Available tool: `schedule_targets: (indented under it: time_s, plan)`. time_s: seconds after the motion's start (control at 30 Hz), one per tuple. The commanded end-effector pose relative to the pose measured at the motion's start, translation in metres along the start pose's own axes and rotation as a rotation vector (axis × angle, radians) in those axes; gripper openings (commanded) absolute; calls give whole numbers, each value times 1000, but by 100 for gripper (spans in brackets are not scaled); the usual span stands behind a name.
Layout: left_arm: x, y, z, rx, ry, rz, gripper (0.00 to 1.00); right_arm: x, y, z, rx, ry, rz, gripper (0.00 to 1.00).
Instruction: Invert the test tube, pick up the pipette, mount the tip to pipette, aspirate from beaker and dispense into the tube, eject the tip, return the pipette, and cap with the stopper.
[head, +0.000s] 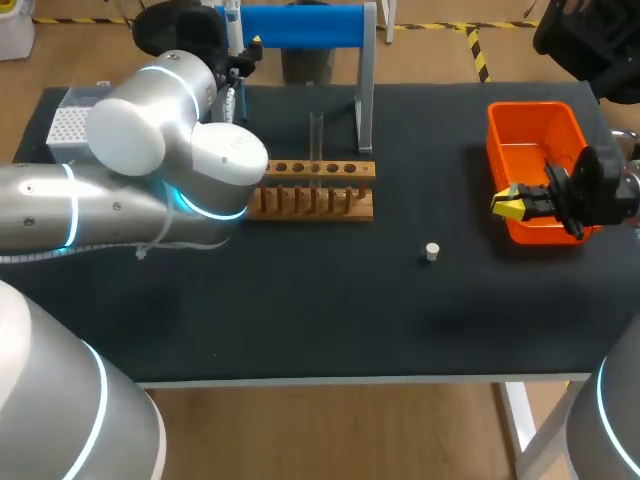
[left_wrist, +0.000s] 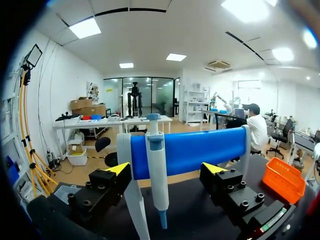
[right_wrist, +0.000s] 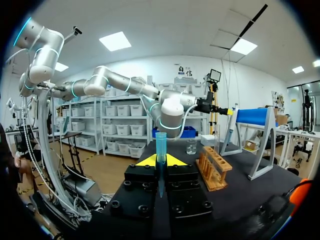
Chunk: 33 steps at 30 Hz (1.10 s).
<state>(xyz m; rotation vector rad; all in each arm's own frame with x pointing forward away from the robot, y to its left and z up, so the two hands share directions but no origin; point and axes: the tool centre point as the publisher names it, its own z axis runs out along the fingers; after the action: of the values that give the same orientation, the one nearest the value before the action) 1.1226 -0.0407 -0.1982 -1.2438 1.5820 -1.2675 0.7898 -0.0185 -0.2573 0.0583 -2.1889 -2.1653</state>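
Note:
A white and blue pipette (left_wrist: 156, 170) hangs on the blue bar of its stand (left_wrist: 200, 150). My left gripper (left_wrist: 165, 171) is open, with one finger on each side of the pipette and neither touching it. In the head view the left gripper (head: 245, 58) is at the stand's left end, at the back of the table. My right gripper (right_wrist: 160, 161) is shut on an upright blue pipette tip (right_wrist: 160, 142). The right gripper (head: 512, 204) hovers at the near left corner of the orange bin (head: 500, 112). A small white stopper (head: 432, 251) lies on the mat.
A wooden tube rack (head: 315, 190) stands mid-table, with a clear beaker (head: 316, 138) to its left. A tip box (head: 70, 125) sits at the back left, partly hidden by my left arm. The dark mat lies open in front of the rack.

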Motion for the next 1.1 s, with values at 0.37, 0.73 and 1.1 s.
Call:
schedule_targets:
  time_s: [0.37, 0.73, 1.1]
  plan:
    - [-1, -1, 20, -6, -21, -3, 55, 1, 0, 0, 1, -1, 0, 0]
    - [-7, -3, 28, -13, -47, 0, 58, 1, 0, 0, 1, -1, 0, 0]
    - [-8, -4, 32, -23, -103, -3, 60, 1, 0, 0, 1, -1, 0, 0]
